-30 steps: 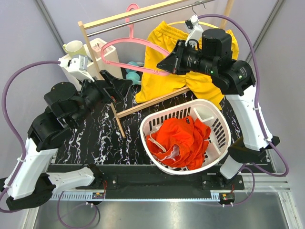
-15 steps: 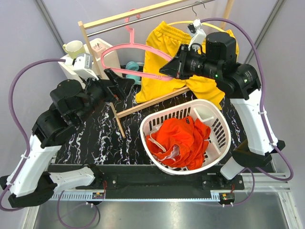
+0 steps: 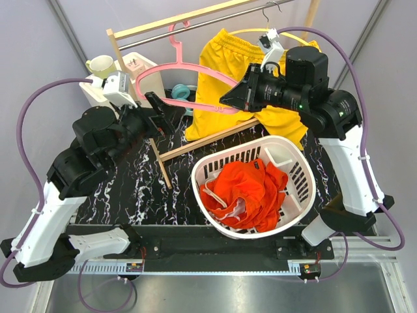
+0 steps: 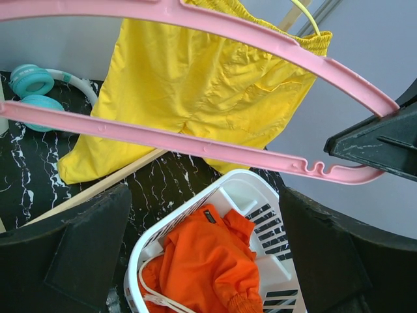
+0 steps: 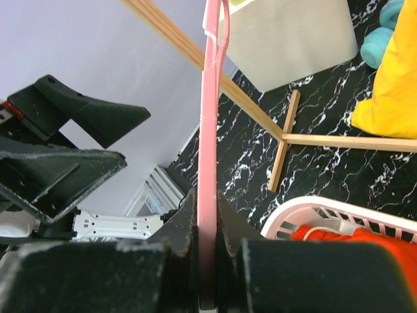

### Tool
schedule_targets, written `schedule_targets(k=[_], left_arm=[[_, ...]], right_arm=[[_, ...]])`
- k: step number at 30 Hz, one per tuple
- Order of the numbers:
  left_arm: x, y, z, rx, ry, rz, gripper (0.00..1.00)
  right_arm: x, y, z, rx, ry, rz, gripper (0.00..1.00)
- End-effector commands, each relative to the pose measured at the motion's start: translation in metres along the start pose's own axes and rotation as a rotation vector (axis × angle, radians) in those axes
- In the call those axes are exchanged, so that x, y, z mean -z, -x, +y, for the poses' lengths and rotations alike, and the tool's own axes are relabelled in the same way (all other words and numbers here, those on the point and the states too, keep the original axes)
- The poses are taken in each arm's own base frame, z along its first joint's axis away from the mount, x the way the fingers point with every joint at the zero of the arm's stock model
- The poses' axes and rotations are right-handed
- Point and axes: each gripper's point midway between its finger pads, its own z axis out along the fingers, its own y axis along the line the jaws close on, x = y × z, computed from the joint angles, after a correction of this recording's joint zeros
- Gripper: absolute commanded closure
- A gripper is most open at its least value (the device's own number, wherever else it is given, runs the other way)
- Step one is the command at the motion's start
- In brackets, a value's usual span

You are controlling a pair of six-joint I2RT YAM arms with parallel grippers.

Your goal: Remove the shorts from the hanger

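Right fingers [image 5: 187, 228] clamp the pink hanger [image 4: 195, 147] (end hidden between them); left fingers [image 4: 91, 241] gape wide, empty.

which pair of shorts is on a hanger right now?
The yellow pair: it hangs from a yellow hanger at the back, while the orange-red pair lies crumpled inside the white basket.

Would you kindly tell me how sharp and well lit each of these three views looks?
Top external: evenly lit and sharp, no glare on the basket. Left wrist: left fingers dark and detail-less, yellow shorts crisp. Right wrist: right fingers gripping the pink hanger blurred, table beyond sharper.
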Motion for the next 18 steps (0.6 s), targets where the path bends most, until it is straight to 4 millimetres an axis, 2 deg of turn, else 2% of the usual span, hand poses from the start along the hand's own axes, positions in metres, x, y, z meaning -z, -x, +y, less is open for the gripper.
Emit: schedule_targets(k=[1, 7, 9, 10, 11, 13, 14, 18], left_arm=[[0.007, 0.023, -0.005, 0.007, -0.014, -0.065, 0.01], [0.004, 0.023, -0.004, 0.001, -0.012, -0.061, 0.01], [0.004, 0.023, -0.003, -0.002, -0.010, -0.061, 0.01], [0.004, 0.024, -0.003, -0.004, -0.011, -0.062, 0.01], [0.004, 0.025, -0.002, -0.006, -0.007, -0.066, 0.01], [0.005, 0.026, -0.001, -0.006, -0.005, -0.071, 0.01], [0.006, 0.027, 0.000, -0.007, -0.003, -0.075, 0.01], [0.012, 0.032, 0.001, 0.000, -0.004, -0.091, 0.01]], right_arm=[[0.020, 0.005, 0.020, 0.017, 0.078, -0.030, 1.00], [0.022, -0.005, 0.018, 0.048, 0.103, -0.012, 1.00], [0.017, -0.020, 0.018, 0.096, 0.155, 0.027, 1.00], [0.023, -0.014, 0.024, 0.137, 0.187, -0.016, 1.00], [0.013, -0.027, 0.012, 0.166, 0.180, 0.011, 1.00], [0.012, -0.027, 0.011, 0.227, 0.194, -0.019, 1.00], [0.006, -0.034, 0.002, 0.266, 0.186, -0.003, 1.00], [-0.003, -0.042, -0.013, 0.359, 0.168, 0.003, 1.00]])
